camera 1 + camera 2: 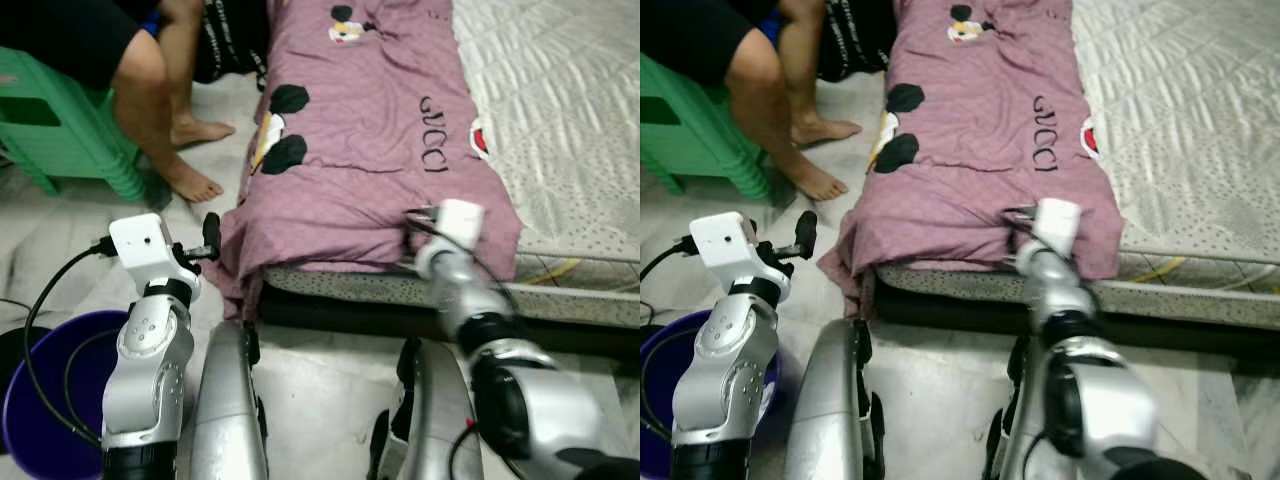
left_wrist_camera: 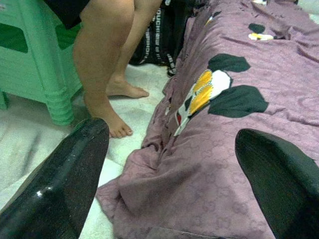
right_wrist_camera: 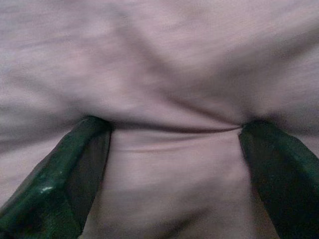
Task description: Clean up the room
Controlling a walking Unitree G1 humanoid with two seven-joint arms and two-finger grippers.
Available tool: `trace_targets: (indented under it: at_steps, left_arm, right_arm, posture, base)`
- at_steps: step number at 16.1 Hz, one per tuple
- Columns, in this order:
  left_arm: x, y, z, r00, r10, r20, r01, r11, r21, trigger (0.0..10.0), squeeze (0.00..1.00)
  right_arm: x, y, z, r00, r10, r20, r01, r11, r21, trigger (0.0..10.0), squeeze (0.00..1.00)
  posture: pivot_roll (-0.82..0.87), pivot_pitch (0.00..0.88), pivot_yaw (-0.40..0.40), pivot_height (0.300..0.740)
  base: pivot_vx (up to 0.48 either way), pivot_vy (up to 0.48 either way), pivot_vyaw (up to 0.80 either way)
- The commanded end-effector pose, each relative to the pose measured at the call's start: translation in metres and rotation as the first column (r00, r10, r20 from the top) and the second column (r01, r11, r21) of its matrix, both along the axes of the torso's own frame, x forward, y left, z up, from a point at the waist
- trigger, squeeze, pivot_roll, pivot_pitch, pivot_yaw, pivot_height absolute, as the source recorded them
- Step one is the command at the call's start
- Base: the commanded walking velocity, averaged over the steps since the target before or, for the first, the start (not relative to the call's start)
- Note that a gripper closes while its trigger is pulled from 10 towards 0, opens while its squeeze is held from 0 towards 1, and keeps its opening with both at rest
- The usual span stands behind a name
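Note:
A mauve blanket [image 1: 350,150] with cartoon mouse prints and black lettering lies along the bed, and its near end hangs over the mattress edge. My right gripper [image 3: 174,130] is open and pushed into that near end [image 1: 412,222]. Both of its fingertips [image 3: 82,154] sink into the cloth, with a fold bulging between them. My left gripper [image 2: 169,149] is open and held in the air beside the blanket's drooping left corner [image 1: 235,250], pointing at it without touching. Its fingers [image 2: 70,184] have nothing between them.
A person's bare legs [image 1: 165,110] stand on the floor left of the bed, by a green plastic stool [image 1: 60,130] and a black bag [image 1: 230,40]. A purple bucket [image 1: 50,400] with a black cable sits at my lower left. The white quilted mattress [image 1: 560,100] lies to the right.

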State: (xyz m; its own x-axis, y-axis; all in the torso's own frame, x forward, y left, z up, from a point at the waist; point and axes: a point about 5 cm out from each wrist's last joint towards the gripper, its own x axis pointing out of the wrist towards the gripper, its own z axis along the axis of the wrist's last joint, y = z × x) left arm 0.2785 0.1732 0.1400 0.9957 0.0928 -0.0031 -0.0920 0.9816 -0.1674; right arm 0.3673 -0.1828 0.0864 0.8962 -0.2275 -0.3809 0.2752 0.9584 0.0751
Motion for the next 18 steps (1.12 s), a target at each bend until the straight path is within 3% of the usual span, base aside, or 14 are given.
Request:
trace_targets:
  at_steps: [1,3,7,9,12,13,15,16,17,18]
  left_arm:
    - [0.000,0.003,-0.005,1.000,0.003,-0.016,-0.002,1.000,0.011,10.0,0.00]
    - [0.000,0.002,-0.005,1.000,0.004,-0.019,-0.004,1.000,0.012,10.0,0.00]
    - [-0.001,0.002,-0.011,0.999,0.009,-0.031,-0.009,1.000,0.010,10.0,0.00]
    - [0.000,0.003,-0.012,0.999,0.013,-0.033,-0.013,1.000,0.012,10.0,0.00]
    - [0.005,0.007,-0.012,0.999,0.014,-0.037,-0.014,1.000,0.025,10.0,0.00]
    - [0.005,0.007,-0.012,0.999,0.017,-0.034,-0.016,1.000,0.026,10.0,0.00]
    - [0.004,0.011,-0.011,0.999,0.033,-0.023,-0.032,0.999,0.033,10.0,0.00]
    - [0.002,0.014,-0.012,0.999,0.046,-0.023,-0.045,0.998,0.040,10.0,0.00]
    - [0.002,0.016,-0.013,0.998,0.055,-0.025,-0.054,0.998,0.040,10.0,0.00]
    - [0.002,0.018,-0.010,0.998,0.064,-0.014,-0.064,0.997,0.041,10.0,0.00]
  right_arm:
    - [-0.008,-0.018,-0.009,0.996,-0.079,-0.037,0.077,0.996,-0.044,10.0,1.00]
    - [-0.016,-0.031,-0.017,0.992,-0.105,-0.069,0.098,0.991,-0.093,10.0,1.00]
    - [-0.062,-0.068,-0.058,0.962,-0.162,-0.221,0.123,0.976,-0.181,10.0,1.00]
    - [-0.085,-0.084,-0.074,0.934,-0.189,-0.303,0.142,0.975,-0.171,10.0,1.00]
    - [-0.103,-0.085,-0.084,0.915,-0.134,-0.380,0.086,0.986,-0.141,10.0,1.00]
    - [-0.101,-0.084,-0.082,0.920,-0.127,-0.371,0.076,0.986,-0.148,10.0,1.00]
    - [-0.089,-0.078,-0.057,0.964,-0.109,-0.241,0.056,0.974,-0.218,10.0,1.00]
    - [-0.075,-0.066,-0.033,0.994,-0.068,-0.090,0.042,0.964,-0.264,10.0,1.00]
    - [-0.066,-0.056,-0.014,1.000,-0.020,0.014,0.024,0.952,-0.305,10.0,1.00]
    - [-0.049,-0.031,0.024,0.975,0.097,0.200,-0.014,0.925,-0.379,10.0,1.00]
  posture:
    - [0.15,0.126,0.021,0.533]
    - [0.15,0.123,0.018,0.533]
    - [0.12,0.110,0.008,0.533]
    - [0.11,0.104,0.006,0.533]
    - [0.09,0.080,0.006,0.533]
    - [0.09,0.077,0.007,0.533]
    - [0.08,0.061,0.010,0.533]
    - [0.08,0.051,0.010,0.533]
    - [0.08,0.043,0.011,0.533]
    - [0.08,0.028,0.012,0.533]
  base:
    - [0.000,0.000,0.00]
    - [0.000,0.000,0.00]
    - [0.000,0.000,0.00]
    - [0.000,0.000,0.00]
    - [0.000,0.000,0.00]
    - [0.000,0.000,0.00]
    - [0.000,0.000,0.00]
    - [0.000,0.000,0.00]
    - [0.000,0.000,0.00]
    - [0.000,0.000,0.00]
